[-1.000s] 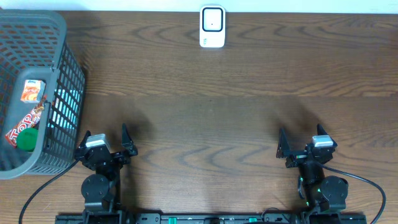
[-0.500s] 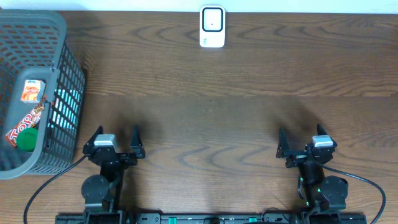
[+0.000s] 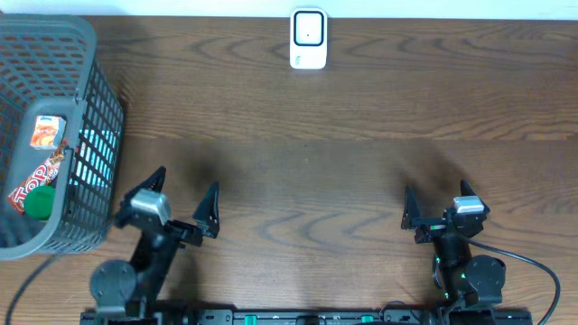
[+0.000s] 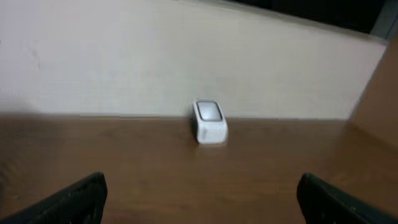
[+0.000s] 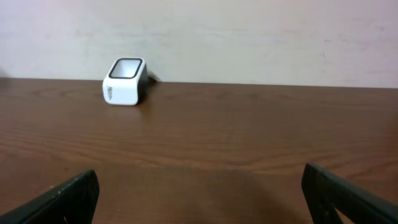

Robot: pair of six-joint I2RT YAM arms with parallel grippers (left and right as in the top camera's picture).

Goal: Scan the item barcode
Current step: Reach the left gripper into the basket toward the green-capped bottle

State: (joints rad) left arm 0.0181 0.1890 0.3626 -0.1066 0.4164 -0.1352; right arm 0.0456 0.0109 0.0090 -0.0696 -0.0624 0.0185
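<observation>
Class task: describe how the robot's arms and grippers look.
The left arm and right arm are black with round joint housings. The left gripper and right gripper each carry a silver-grey block and two black pointed fingers. Black cables trail from both.

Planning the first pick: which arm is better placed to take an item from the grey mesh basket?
Left, probably. The left gripper is open right beside the grey mesh basket holding the red snack packet; the right gripper, also open, sits far from it.
</observation>
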